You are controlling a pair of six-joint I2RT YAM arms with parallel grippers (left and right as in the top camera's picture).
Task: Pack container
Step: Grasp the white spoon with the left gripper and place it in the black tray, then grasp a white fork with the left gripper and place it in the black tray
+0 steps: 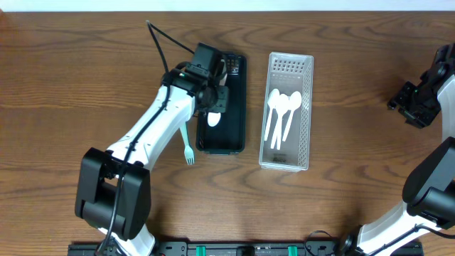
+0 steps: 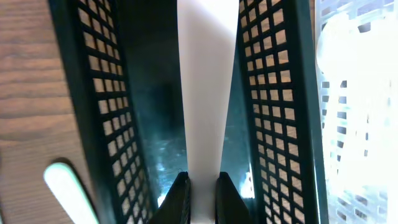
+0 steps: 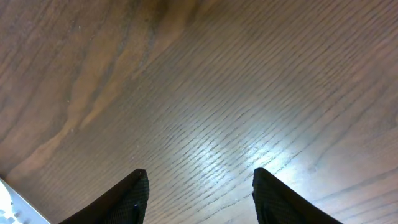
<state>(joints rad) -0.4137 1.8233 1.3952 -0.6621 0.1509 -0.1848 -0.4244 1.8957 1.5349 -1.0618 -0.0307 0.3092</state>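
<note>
A black perforated container (image 1: 231,135) lies mid-table, with a white perforated container (image 1: 304,107) to its right holding three white spoons (image 1: 281,107). My left gripper (image 1: 216,107) is over the black container, shut on a white utensil (image 1: 213,119); in the left wrist view the fingers (image 2: 203,186) pinch its white handle (image 2: 205,81) between the black container's walls (image 2: 267,93). A mint-green fork (image 1: 188,148) lies on the table left of the black container and also shows in the left wrist view (image 2: 68,193). My right gripper (image 3: 200,186) is open and empty over bare wood at the far right (image 1: 419,103).
The white container's wall (image 2: 360,124) shows at the right of the left wrist view. The left arm's cable (image 1: 167,43) trails toward the table's back. A corner of something white (image 3: 12,202) sits at the lower left of the right wrist view.
</note>
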